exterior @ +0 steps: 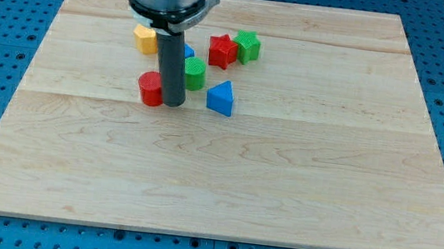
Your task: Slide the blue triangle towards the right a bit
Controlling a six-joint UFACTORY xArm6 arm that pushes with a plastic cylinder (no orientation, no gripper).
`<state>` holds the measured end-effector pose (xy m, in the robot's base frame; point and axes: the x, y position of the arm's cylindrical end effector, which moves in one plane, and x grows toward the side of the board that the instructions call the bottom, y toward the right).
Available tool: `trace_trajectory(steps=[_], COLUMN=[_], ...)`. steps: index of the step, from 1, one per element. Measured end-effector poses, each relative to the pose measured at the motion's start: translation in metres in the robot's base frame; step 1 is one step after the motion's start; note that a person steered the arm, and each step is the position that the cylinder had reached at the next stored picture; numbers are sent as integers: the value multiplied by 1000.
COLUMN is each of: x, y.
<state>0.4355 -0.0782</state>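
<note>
The blue triangle (221,98) lies on the wooden board (216,174) a little above its middle. My tip (173,102) rests on the board to the left of the triangle, with a gap between them. A red cylinder (150,89) sits right against the tip's left side. A green cylinder (195,73) stands just above and right of the tip, upper left of the blue triangle.
A yellow block (144,39) lies at the upper left, partly behind the rod. A small blue block (188,52) peeks out from behind the rod. A red star (223,51) and a green star-like block (247,47) sit together above the triangle.
</note>
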Motion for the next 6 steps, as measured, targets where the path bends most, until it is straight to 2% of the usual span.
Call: trace_trajectory(steps=[1,2,4,5,6], x=[1,0,-8,-6,12], y=[-3,23,129,124,73])
